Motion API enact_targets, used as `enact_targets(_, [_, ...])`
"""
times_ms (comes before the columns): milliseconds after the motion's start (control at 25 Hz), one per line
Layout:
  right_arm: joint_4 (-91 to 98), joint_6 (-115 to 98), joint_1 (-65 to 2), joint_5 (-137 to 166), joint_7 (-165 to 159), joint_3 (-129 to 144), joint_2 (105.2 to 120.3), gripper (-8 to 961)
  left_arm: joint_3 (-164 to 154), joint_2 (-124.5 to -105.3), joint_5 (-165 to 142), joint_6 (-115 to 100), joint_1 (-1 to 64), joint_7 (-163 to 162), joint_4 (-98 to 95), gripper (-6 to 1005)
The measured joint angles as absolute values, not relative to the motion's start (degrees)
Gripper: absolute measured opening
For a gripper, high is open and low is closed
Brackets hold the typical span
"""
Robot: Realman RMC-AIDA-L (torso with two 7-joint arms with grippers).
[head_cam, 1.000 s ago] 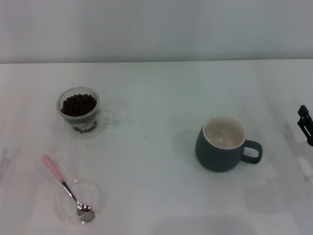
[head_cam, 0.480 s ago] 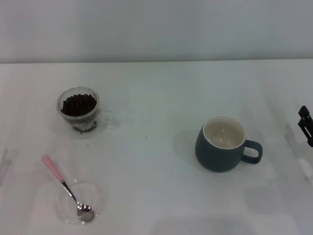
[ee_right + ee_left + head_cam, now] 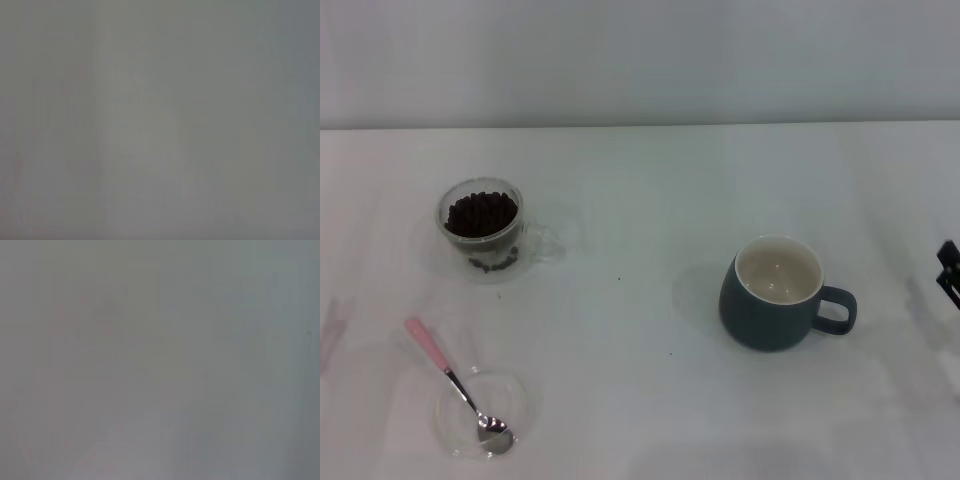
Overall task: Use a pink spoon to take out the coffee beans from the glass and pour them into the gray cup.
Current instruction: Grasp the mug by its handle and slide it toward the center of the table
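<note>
The pink spoon (image 3: 453, 384) lies at the front left, its silver bowl resting in a flat clear glass dish (image 3: 480, 412) and its pink handle pointing back left. The glass (image 3: 483, 229) stands behind it at the left, filled with dark coffee beans (image 3: 481, 212). The gray cup (image 3: 776, 293) stands right of centre, cream inside, empty, handle to the right. Only a black tip of my right gripper (image 3: 949, 270) shows at the right edge, apart from the cup. My left gripper is out of view. Both wrist views show only blank grey.
The white table (image 3: 640, 200) meets a pale wall along its far edge. A few small dark specks (image 3: 618, 278) lie on the table between the glass and the gray cup.
The right gripper has drawn back toward the right edge, so less of it shows. The spoon, glass and cup have not moved.
</note>
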State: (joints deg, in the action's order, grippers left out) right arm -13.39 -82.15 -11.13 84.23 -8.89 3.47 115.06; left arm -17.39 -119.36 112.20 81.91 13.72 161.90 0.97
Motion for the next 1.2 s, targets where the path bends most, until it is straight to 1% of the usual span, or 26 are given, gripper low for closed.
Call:
enact_targets(80, [-13.8,-82.3,-10.1,84.3,-9.0,3.9,115.00,839,-17.4,-119.35,112.2,81.7,14.1,161.9,1.0,888])
enact_targets(320, [-15.0,-83.4,-8.3,84.4,-8.6,11.9,114.96,871,-17.5,-119.27,112.2,80.7,15.5,161.9,1.0,889])
enact_targets(520, [-16.9,-83.3,-8.1,84.4,-8.4,15.6,114.97,871,-17.7,-119.26,112.1,79.0,16.4,161.9,1.0,889])
enact_targets(1200, [-20.0,-78.7,-12.1,84.4,-6.5,16.4,115.40,870,-17.5,-119.35,112.0,78.2,17.0,161.9,1.0,889])
